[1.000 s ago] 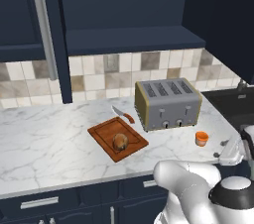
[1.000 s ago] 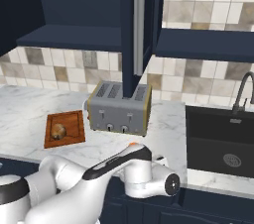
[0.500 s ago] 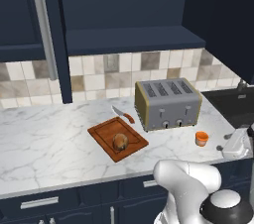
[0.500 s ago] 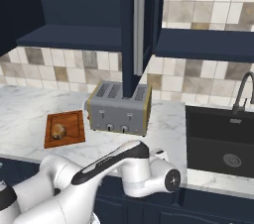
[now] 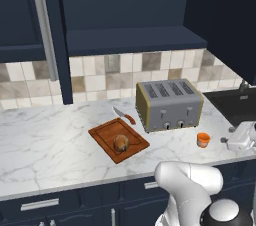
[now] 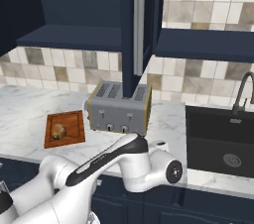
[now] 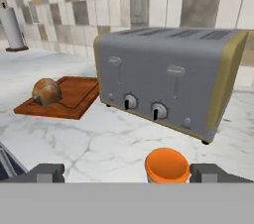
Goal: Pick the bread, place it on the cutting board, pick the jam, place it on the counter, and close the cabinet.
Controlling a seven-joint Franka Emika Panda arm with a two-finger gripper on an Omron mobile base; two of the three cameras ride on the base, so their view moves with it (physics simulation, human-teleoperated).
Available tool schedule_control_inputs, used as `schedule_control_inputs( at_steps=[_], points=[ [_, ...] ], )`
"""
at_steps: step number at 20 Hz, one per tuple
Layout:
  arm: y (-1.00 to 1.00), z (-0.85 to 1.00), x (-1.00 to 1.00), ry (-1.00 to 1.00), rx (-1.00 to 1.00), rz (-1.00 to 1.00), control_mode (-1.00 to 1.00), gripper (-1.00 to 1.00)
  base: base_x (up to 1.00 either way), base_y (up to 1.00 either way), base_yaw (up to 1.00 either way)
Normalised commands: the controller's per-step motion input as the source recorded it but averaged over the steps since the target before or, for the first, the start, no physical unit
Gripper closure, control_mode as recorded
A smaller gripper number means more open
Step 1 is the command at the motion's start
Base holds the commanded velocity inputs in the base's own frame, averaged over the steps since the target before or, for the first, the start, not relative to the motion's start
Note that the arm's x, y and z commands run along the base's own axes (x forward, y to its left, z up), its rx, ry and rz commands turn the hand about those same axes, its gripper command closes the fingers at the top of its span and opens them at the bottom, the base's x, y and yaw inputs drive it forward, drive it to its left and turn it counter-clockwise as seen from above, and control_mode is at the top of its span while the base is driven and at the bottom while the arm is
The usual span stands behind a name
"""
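With the bread (image 5: 120, 142) on the cutting board (image 5: 103, 135) and the jam (image 5: 203, 139) on the surface (image 5: 45, 150) by the toaster (image 5: 169, 104), the pincer (image 7: 126, 172) stands open, empty; the cabinet (image 5: 48, 30) remains open.

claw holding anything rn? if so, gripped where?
Nothing held. In the hand view the claw is open, fingertips wide apart. The jam sits on the counter between them, nearer one tip, with no visible contact.
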Motion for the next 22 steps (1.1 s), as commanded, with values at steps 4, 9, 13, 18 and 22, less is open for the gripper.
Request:
schedule_control_inputs(
  at_steps=[4, 9, 13, 18, 22],
  points=[
    [-0.14, 0.31, -0.01, -0.04, 0.03, 0.00, -1.00, -1.00, 0.00, 0.00, 0.00],
    [-0.15, 0.28, -0.07, -0.07, 0.03, 0.00, -1.00, -1.00, 0.00, 0.00, 0.00],
    [-0.17, 0.24, -0.06, -0.06, 0.03, 0.00, -1.00, -1.00, 0.00, 0.00, 0.00],
    [-0.20, 0.20, -0.01, -0.07, 0.04, 0.00, -1.00, -1.00, 0.00, 0.00, 0.00],
    [-0.18, 0.18, 0.00, -0.07, 0.02, 0.00, -1.00, -1.00, 0.00, 0.00, 0.00]
  ],
)
